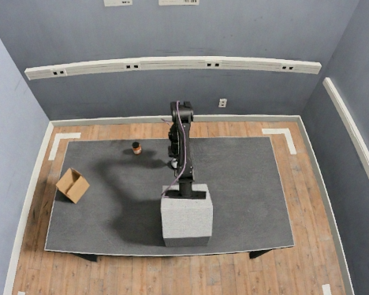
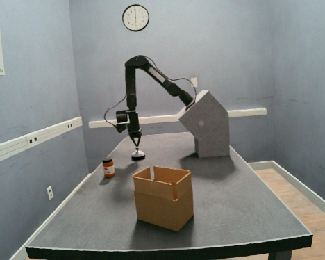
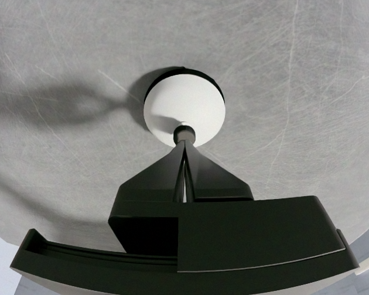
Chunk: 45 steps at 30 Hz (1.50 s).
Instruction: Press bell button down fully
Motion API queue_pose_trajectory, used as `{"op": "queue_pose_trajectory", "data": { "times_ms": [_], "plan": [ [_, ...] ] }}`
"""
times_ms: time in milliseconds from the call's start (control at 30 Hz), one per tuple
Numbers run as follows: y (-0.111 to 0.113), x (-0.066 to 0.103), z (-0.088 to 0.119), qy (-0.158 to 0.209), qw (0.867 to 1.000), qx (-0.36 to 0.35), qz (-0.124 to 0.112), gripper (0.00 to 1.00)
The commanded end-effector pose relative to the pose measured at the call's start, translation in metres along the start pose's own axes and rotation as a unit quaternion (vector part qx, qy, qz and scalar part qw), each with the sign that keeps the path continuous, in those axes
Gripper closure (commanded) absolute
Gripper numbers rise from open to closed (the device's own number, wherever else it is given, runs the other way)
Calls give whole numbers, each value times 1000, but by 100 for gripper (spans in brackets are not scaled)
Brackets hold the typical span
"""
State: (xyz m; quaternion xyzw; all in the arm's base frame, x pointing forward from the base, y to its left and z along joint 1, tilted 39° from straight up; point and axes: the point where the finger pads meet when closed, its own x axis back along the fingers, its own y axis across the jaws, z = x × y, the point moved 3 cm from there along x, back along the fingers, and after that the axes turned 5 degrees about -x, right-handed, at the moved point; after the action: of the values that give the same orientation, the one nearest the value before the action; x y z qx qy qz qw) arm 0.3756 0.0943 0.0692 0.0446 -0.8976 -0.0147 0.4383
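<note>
The bell (image 3: 184, 106) is a white dome on a black base with a small dark button (image 3: 184, 133) on top. It stands on the grey table top. In the exterior view the bell (image 2: 138, 155) sits straight below my gripper (image 2: 136, 142). In the wrist view my gripper (image 3: 184, 147) is shut, its two fingertips pressed together into one point just at the button's near edge. I cannot tell whether the tips touch the button. In the top view the arm hides most of the bell (image 1: 173, 162).
A small orange jar (image 2: 108, 168) with a dark lid stands left of the bell. An open cardboard box (image 2: 164, 197) sits nearer the table's front. The arm's grey block base (image 2: 206, 124) stands at the right rear.
</note>
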Motion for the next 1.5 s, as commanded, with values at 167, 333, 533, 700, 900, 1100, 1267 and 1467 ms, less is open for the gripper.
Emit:
{"op": "queue_pose_trajectory", "data": {
  "times_ms": [167,333,533,700,900,1100,1267,1467],
  "plan": [
    [2,3,-8,-17,1000,3,-6,100],
    [2,3,-8,-17,1000,3,-6,100],
    [1,-3,-6,-10,1000,4,-4,100],
    [2,-7,-14,-19,1000,2,-5,100],
    [4,-10,-14,-18,1000,4,-7,100],
    [4,-10,-15,-19,1000,3,-7,100],
    [4,-10,-15,-19,1000,3,-7,100],
    [4,-10,-15,-19,1000,3,-7,100]
  ]
}}
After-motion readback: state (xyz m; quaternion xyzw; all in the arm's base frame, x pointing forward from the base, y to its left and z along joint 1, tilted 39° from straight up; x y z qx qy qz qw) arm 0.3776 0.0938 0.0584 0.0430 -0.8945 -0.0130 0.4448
